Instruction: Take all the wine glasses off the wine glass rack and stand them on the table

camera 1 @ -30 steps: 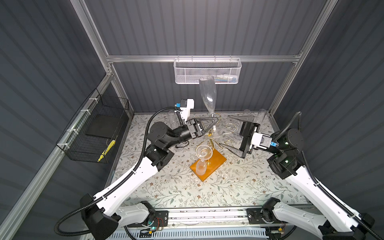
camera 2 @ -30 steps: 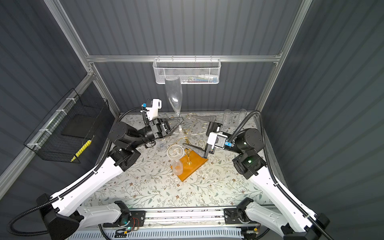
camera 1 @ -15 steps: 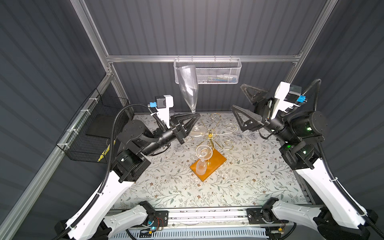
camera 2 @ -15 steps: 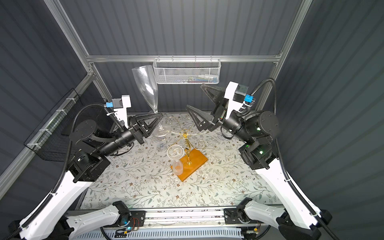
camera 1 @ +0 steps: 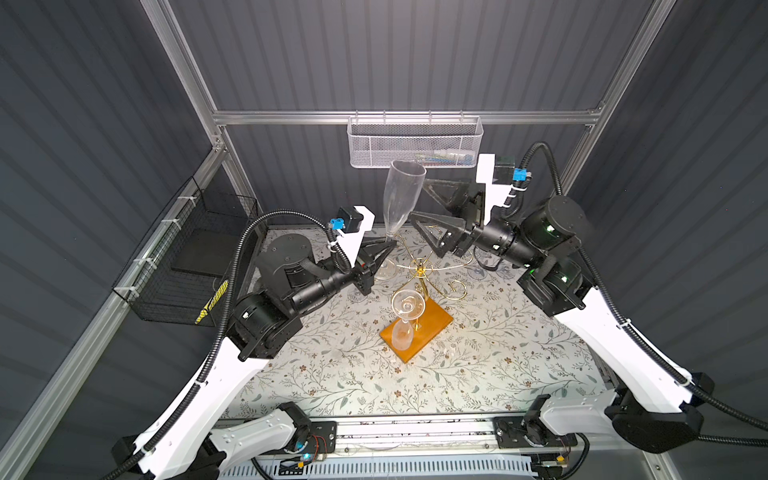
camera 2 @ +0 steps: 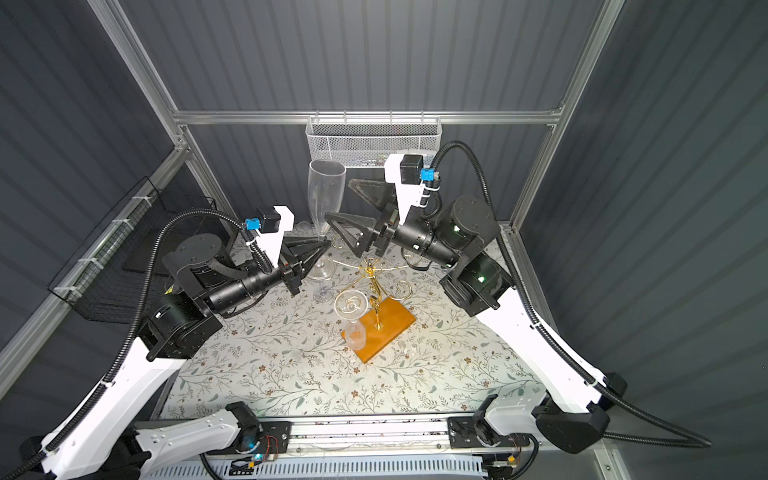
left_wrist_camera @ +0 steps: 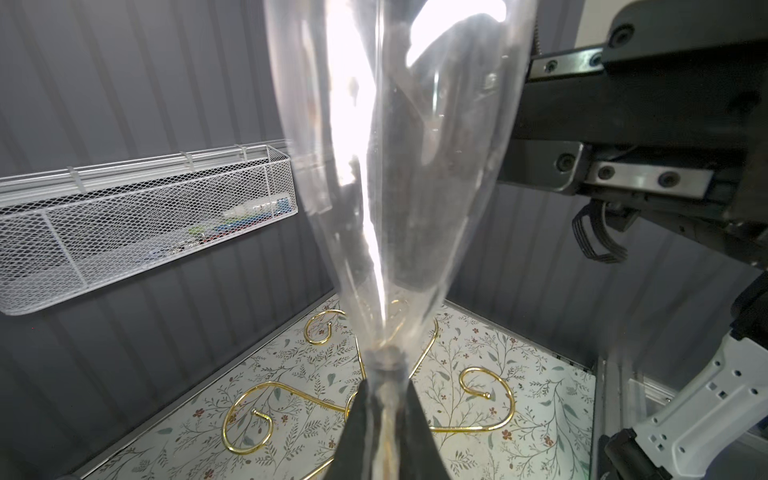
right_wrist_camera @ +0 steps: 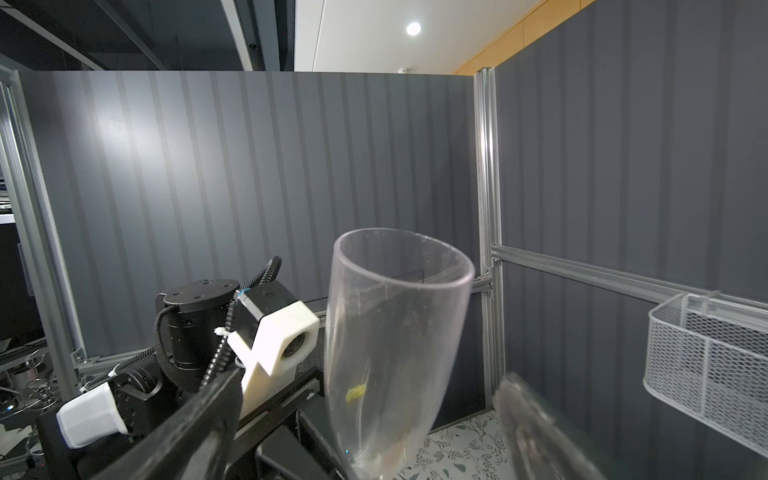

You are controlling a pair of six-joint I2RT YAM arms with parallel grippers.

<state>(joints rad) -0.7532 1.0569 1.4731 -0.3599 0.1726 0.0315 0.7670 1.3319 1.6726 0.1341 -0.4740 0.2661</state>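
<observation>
A tall clear flute-shaped wine glass (camera 1: 402, 199) stands upright in mid-air, off the rack, its stem clenched in the black left end effector (camera 1: 390, 244). Just below and beside it, the gold wire wine glass rack (camera 1: 420, 266) on an orange-brown wooden base sits on the floral surface (camera 1: 332, 374). A second clear stemmed glass (camera 1: 404, 320) hangs upside down from a near scroll arm. A white mesh basket (camera 1: 395, 145) on the back rail holds small items too blurred to name. A black wire basket (camera 1: 183, 266) on the left wall holds a dark flat slab and a yellow-and-black striped piece. The left arm reaches in low. The right arm reaches in higher; the right end effector (camera 1: 419, 200) gapes wide, fingers either side of the glass's bowl, contact unclear.
</observation>
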